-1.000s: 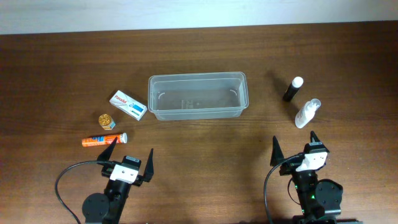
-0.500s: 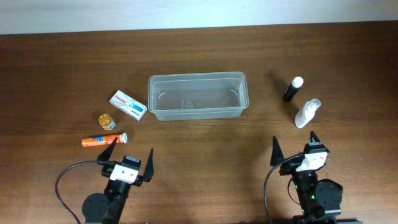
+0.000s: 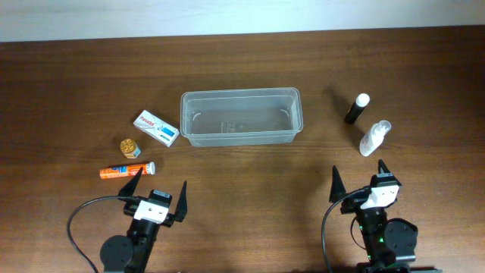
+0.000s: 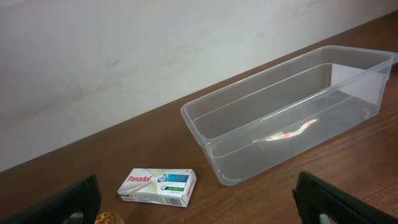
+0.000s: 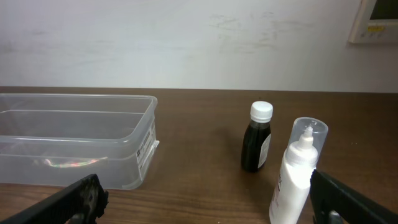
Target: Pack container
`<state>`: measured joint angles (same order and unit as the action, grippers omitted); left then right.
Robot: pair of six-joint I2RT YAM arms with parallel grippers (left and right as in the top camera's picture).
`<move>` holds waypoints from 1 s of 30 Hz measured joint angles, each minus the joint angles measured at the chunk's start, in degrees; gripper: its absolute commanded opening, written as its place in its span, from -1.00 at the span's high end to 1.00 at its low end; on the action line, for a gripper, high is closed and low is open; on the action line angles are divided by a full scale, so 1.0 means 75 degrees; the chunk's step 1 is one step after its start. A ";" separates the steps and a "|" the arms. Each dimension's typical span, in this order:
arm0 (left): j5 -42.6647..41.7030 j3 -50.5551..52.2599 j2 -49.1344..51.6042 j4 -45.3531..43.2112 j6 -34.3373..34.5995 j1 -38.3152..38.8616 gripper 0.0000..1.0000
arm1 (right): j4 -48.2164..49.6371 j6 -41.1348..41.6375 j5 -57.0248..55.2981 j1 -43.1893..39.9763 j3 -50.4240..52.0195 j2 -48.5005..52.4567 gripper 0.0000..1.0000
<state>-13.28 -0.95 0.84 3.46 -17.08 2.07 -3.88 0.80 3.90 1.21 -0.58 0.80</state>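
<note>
Both arms sit low along the bottom edge of the overhead view, fingers pointing up-frame. The left end effector [image 3: 159, 187] and right end effector [image 3: 358, 176] are spread wide, grasping nothing. The container [image 3: 241, 138] rests upper centre on the worktop [image 3: 242, 199].

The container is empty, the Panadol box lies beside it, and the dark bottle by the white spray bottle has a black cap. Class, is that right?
No: the dark bottle has a white cap, not black, as the right wrist view shows. The rest stands: the container is empty, the Panadol box lies beside it, the white spray bottle nearby.
</note>
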 measured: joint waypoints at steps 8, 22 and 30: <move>-0.0003 0.0000 0.0000 0.0000 0.0000 0.0000 -0.99 | 0.0000 0.0000 0.0000 0.0000 0.0000 0.0000 -0.97; 0.0000 0.0000 0.0000 0.0000 0.0000 0.0000 -0.99 | 0.0061 0.0003 0.0038 0.0000 0.0000 0.0000 -0.97; -0.0003 0.0000 0.0000 0.0000 0.0000 0.0000 -0.99 | -0.0729 0.0000 -0.0201 0.0000 -0.0685 0.0291 -0.97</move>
<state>-13.30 -0.95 0.84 3.46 -17.08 2.07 -9.34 0.80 2.39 1.21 -5.72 2.98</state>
